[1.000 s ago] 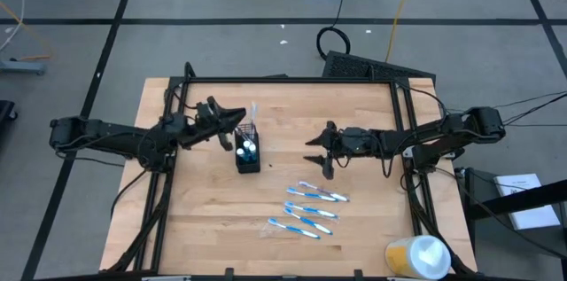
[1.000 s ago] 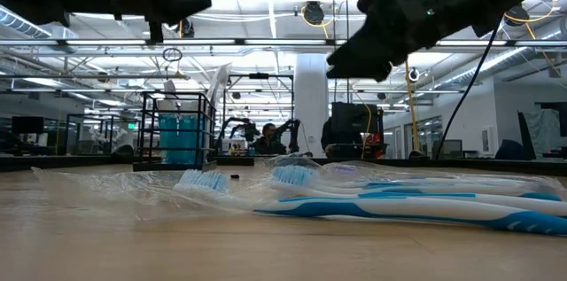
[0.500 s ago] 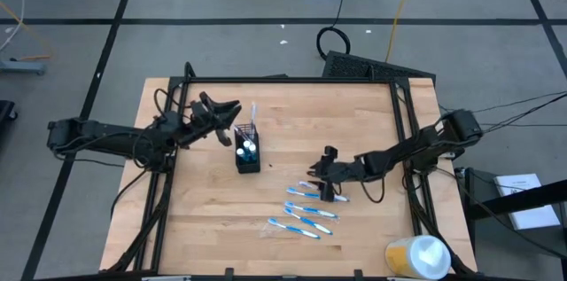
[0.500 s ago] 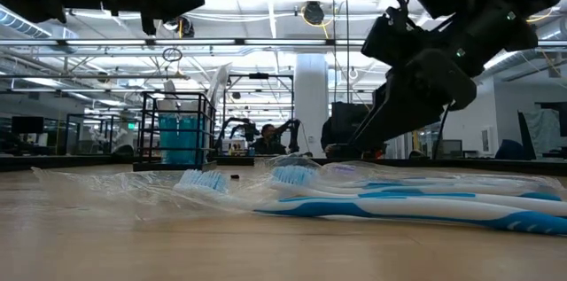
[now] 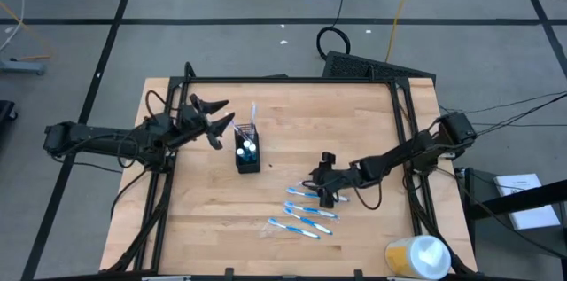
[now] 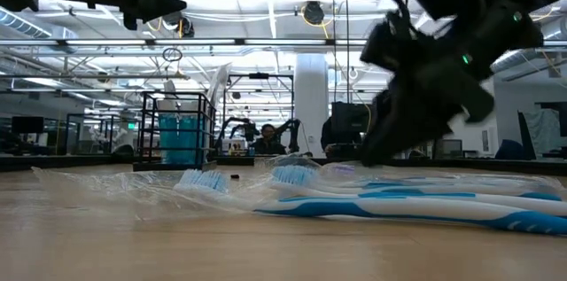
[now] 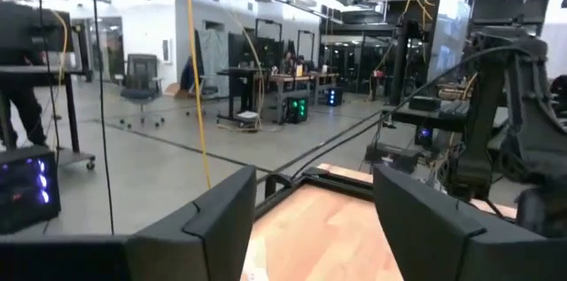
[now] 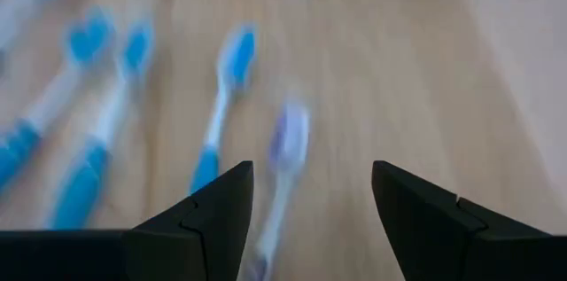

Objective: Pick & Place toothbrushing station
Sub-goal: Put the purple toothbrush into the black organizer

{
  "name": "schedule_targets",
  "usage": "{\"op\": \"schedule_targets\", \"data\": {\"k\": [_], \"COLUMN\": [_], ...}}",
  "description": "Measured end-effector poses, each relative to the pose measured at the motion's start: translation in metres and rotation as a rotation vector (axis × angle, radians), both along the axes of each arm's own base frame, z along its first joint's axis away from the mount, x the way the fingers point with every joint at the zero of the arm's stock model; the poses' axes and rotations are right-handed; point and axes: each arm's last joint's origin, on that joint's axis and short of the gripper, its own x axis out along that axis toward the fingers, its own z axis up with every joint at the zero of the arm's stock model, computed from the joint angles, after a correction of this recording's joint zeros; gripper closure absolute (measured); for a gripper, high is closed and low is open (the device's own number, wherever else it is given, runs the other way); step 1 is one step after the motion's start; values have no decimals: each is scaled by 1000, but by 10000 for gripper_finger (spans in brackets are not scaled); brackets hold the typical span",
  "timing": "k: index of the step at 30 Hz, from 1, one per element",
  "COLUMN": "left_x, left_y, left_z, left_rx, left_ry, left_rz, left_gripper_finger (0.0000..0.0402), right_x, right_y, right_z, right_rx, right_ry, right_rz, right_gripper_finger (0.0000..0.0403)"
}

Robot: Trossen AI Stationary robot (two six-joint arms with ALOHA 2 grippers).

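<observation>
Right under the right gripper's [image 5: 321, 183] spread fingers lie loose toothbrushes [image 5: 310, 211], so pinching one looks next, while the left gripper [image 5: 215, 118] hangs spread-fingered beside the mesh holder [image 5: 247, 152].

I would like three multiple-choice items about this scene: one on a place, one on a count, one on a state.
1. Where does the right gripper hang?
A. over the loose toothbrushes
B. over the yellow-and-white container
C. inside the holder

2. How many toothbrushes lie loose on the table?
A. one
B. five
C. nine

3. How are the left gripper's fingers?
A. shut on a tube
B. shut on a toothbrush
C. open, empty

Key: 1 A, in the high view it hangs at the top of the toothbrush row. 2 B, five are countable there. 3 C, its fingers are spread beside the holder with nothing between them.
</observation>
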Motion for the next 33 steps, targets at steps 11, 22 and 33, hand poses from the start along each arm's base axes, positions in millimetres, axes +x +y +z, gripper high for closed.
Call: {"op": "schedule_targets", "data": {"k": [11,22,33], "left_x": [2,2,2], "left_y": [0,0,0], "left_z": [-2,-2,-2], "left_rx": [-29,-28,-27], "left_ry": [1,0,0], "left_rz": [-7,-7,-8], "left_gripper_finger": [167,167,167], "right_x": [7,3,1], "right_y": [-1,-16,-19], "right_z": [-27,-15,-17], "right_rx": [-38,-194,-67], "right_ry": [44,43,68], "right_rz": [14,-96,-158], "right_gripper_finger": [181,207,213]}}
